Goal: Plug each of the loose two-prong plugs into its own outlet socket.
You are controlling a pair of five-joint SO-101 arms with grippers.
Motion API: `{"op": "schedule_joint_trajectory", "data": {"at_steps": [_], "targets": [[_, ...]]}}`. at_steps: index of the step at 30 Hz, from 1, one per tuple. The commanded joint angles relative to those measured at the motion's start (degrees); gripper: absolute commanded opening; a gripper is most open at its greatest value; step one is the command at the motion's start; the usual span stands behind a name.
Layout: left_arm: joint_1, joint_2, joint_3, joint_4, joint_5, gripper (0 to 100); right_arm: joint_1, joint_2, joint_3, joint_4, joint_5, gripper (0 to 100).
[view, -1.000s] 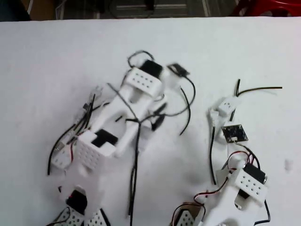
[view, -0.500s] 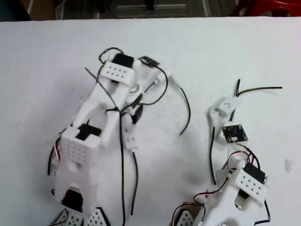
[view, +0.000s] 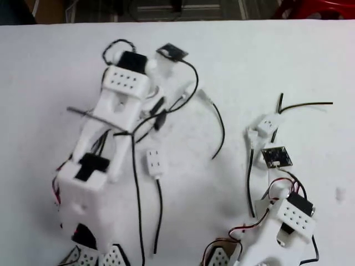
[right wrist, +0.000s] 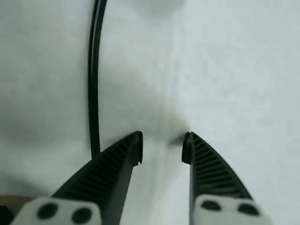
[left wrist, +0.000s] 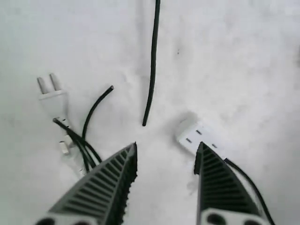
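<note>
White bench (view: 50, 61). Left hand (left wrist: 167, 146), jaws apart, over bench, just beside white socket (left wrist: 193, 135). Right hand (right wrist: 162, 137), jaws likewise apart, near black cable (right wrist: 95, 70). Two-prong plug (left wrist: 50, 92) lying loose, apart from socket.

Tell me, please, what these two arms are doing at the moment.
The left gripper hangs open and empty over the table. A white outlet socket lies close beside one of its fingers, and a loose two-prong plug lies off to the other side, apart from the socket. The right gripper is also open and empty, low over the table next to a black cord. This plug is not yet in the socket.
</note>
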Motion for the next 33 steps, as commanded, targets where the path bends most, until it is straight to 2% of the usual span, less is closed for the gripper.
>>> {"op": "schedule_joint_trajectory", "data": {"at_steps": [1, 8, 13, 21, 25, 33], "targets": [[-6.3, -10.2, 3.9, 0.3, -7.0, 20, 0.0, -0.8, 0.6, 0.0, 0.5, 15.2], [-22.5, -17.0, 8.2, -0.4, -18.0, 20, 0.0, -0.8, 0.6, 0.0, 0.5, 15.2], [-30.6, -14.2, 9.1, -6.5, -20.8, 20, 0.0, -0.8, 0.7, 0.0, 0.5, 15.2], [-31.3, 2.9, 7.8, -15.1, -20.9, 20, 0.0, -0.8, 0.7, 0.0, 0.5, 15.2], [-31.1, 10.9, -1.1, -19.1, -21.0, 20, 0.0, -0.8, 0.7, 0.0, 0.5, 15.2], [-25.2, 24.4, -16.0, -19.0, -20.5, 27, 0.0, -0.8, 0.7, 0.0, 0.5, 15.2]]}}
